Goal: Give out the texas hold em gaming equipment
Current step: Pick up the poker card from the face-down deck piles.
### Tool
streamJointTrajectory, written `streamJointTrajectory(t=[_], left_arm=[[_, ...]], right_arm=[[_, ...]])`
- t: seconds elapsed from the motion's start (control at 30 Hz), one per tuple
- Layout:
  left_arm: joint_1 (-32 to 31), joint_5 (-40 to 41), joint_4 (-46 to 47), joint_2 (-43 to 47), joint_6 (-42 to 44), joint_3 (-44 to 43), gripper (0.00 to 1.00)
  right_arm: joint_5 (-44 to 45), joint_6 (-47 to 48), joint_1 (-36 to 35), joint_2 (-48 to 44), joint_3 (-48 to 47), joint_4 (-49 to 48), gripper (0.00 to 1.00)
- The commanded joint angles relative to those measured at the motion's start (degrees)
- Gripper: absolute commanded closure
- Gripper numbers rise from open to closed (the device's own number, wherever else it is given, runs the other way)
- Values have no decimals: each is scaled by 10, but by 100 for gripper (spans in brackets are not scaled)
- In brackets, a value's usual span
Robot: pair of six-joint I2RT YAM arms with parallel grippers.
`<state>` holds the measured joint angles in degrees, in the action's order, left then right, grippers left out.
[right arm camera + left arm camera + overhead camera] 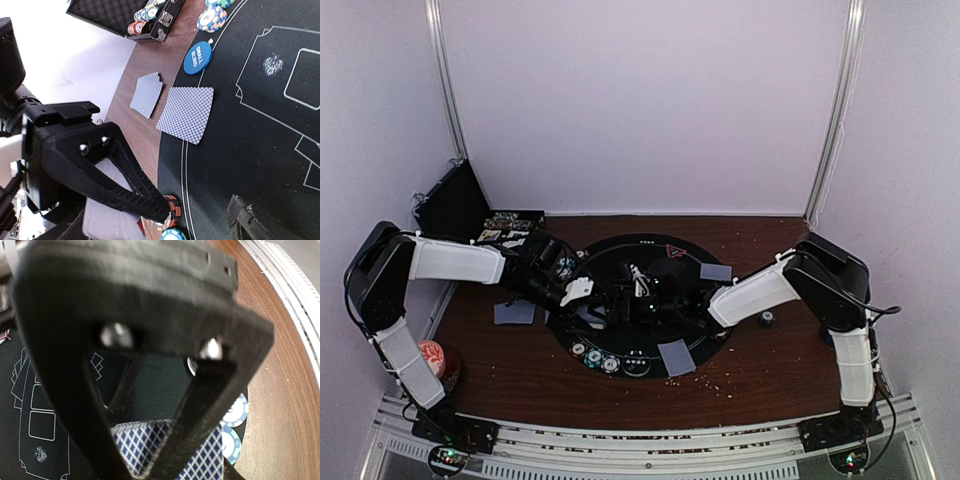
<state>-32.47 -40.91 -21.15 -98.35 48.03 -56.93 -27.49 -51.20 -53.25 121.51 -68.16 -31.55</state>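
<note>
Where the arms meet: over the middle of the mat, on the table.
Left gripper: low over the mat's left part. Its own view is filled by a blurred black finger, so I cannot tell whether the jaws are apart, together or gripping.
Checked card: seen just behind that finger, lying on the mat. I cannot tell whether it is held.
Right gripper: jaws wide apart, nothing between them.
Fingertip: right by an orange chip at the mat's rim. I cannot tell whether they touch.
Cards: one on the table left of the mat, one at the mat's near edge, one at its far right.
Chips: three in a row at the mat's near edge.
Lone chip: on the table, right of the mat.
Button: blue, at the mat's rim.
Triangle: red, on the mat's far side.
Case: open, far left.
Can: near left, beside the left arm.
</note>
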Motion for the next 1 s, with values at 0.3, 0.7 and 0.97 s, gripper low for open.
streamJointTrajectory(t=[0.3,0.7,0.97], left_arm=[[-2,-18,3,13,8,-8,57],[-2,-19,3,10,8,-10,57],[-3,-17,3,6,7,-12,57]], right_arm=[[23,20,4,22,-40,75,32],[104,61,21,-38,-4,171,51],[79,77,22,-57,-2,166,67]])
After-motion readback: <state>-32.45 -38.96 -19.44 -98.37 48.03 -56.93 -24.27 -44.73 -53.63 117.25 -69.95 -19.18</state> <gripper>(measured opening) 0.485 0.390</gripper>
